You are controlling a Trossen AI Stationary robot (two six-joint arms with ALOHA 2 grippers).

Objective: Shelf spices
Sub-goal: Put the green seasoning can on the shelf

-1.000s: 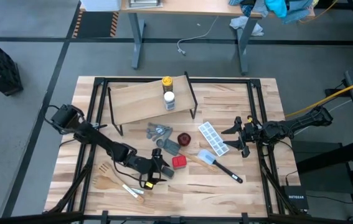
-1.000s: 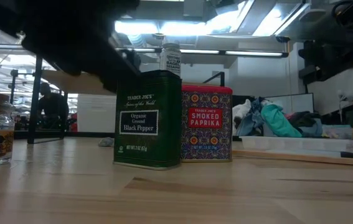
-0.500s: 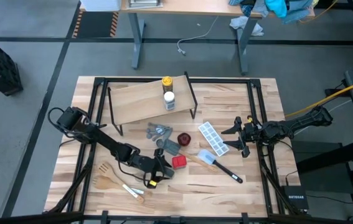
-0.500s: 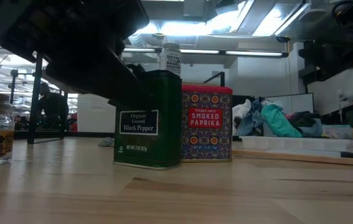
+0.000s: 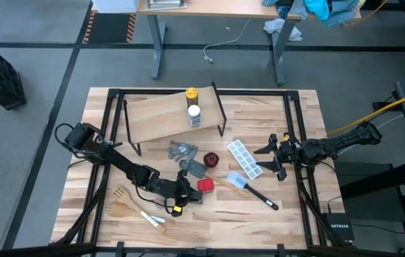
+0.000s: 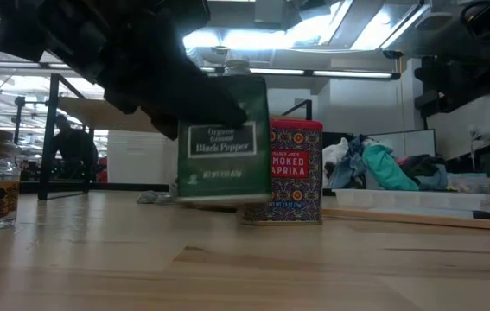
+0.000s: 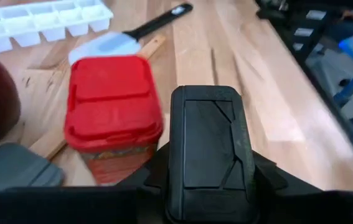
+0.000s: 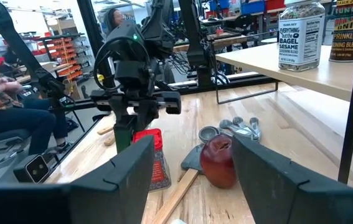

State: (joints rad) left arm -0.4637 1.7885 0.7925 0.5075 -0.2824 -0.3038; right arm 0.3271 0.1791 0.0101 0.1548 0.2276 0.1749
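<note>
Now the left gripper [image 5: 181, 195], low in the frame's centre, is clamped on the dark grey tin [image 6: 224, 142], lifting it tilted beside the red tin [image 6: 295, 171], while the shelf [image 5: 166, 115] lies above it, toward the frame's top.

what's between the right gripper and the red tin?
High view: the white ice cube tray and the spatula, its pale head, lie between the right gripper and the red tin.

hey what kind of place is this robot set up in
Probably a robotics lab or workshop: two arms clamped to a wooden table, a person seated among equipment racks, desks on grey floor.
</note>
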